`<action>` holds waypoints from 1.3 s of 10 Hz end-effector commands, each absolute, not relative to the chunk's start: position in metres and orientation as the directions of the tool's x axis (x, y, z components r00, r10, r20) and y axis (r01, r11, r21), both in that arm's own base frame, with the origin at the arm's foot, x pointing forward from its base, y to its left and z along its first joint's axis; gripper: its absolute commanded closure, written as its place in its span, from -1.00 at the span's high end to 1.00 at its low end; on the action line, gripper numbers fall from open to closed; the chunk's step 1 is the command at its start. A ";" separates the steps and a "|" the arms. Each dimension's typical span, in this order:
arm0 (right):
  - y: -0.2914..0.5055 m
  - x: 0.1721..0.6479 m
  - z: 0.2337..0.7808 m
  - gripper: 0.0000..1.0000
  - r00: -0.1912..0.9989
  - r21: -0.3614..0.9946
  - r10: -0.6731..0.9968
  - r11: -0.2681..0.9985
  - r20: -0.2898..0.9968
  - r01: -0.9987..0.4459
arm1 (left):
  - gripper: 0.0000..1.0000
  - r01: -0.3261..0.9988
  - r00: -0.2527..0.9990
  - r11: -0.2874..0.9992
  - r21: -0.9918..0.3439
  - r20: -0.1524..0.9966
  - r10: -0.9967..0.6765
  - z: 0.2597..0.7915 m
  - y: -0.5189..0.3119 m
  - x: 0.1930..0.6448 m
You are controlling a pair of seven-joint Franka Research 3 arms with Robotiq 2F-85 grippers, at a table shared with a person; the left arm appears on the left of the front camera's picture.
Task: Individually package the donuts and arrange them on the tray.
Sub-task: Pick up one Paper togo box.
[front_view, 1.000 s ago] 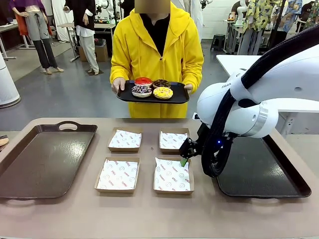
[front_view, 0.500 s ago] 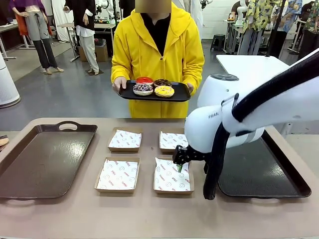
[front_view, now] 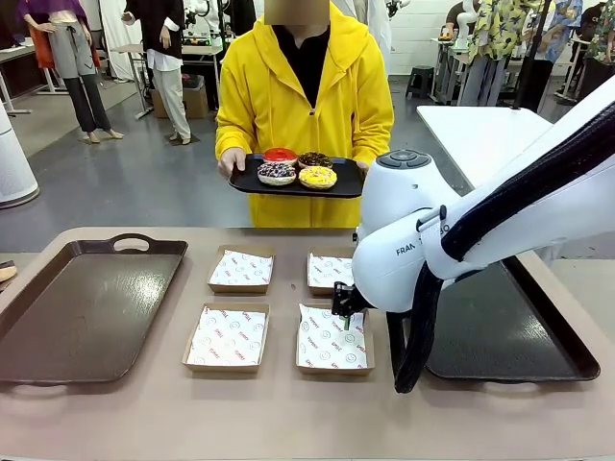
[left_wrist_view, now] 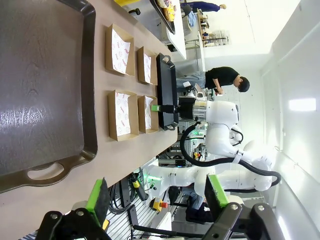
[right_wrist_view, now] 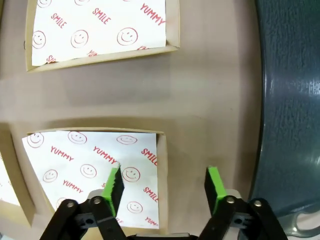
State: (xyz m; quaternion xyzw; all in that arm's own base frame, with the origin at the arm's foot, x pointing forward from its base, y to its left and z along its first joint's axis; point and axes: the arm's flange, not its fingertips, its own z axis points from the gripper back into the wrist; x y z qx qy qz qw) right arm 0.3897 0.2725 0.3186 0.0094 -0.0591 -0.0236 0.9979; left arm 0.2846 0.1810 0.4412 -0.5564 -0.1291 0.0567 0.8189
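- Donuts (front_view: pixel 306 173): four, none packaged, all on a black serving tray (front_view: pixel 346 188) held off the table at its far side.
- Layout on that tray: red donut (front_view: pixel 279 155) far left, chocolate sprinkled donut (front_view: pixel 313 160) far right, purple donut (front_view: pixel 275 173) near left, yellow donut (front_view: pixel 318 178) near right. They sit close together in a square.
- Holder: a person (front_view: pixel 304 106) in a yellow hooded top grips the serving tray at both ends, level, at waist height.
- Boxes: four shallow cardboard boxes lined with printed paper stand in a two-by-two block mid-table: far left box (front_view: pixel 241 269), far right box (front_view: pixel 327 272), near left box (front_view: pixel 228 337), near right box (front_view: pixel 330 341). Each holds only its liner.
- Right gripper (right_wrist_view: pixel 164 190): low over the near right box, jaws apart and astride the box's right wall. One green pad (right_wrist_view: pixel 114 186) is over the liner, the other over bare table outside the box. No pad is seen pressing the wall; nothing is gripped.
- Left gripper (left_wrist_view: pixel 156 200): jaws wide, nothing between them, off the left end of the table.
- Trays: brown tray (front_view: pixel 86 307) lies at the left, bare. Dark tray (front_view: pixel 509 336) lies at the right, partly hidden by the right arm.
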 end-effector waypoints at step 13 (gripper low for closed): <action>0.282 0.377 0.379 -1.00 0.996 0.040 0.019 0.999 0.086 -0.023 | 1.00 0.066 0.958 0.360 -0.931 0.160 0.238 0.442 0.182 0.284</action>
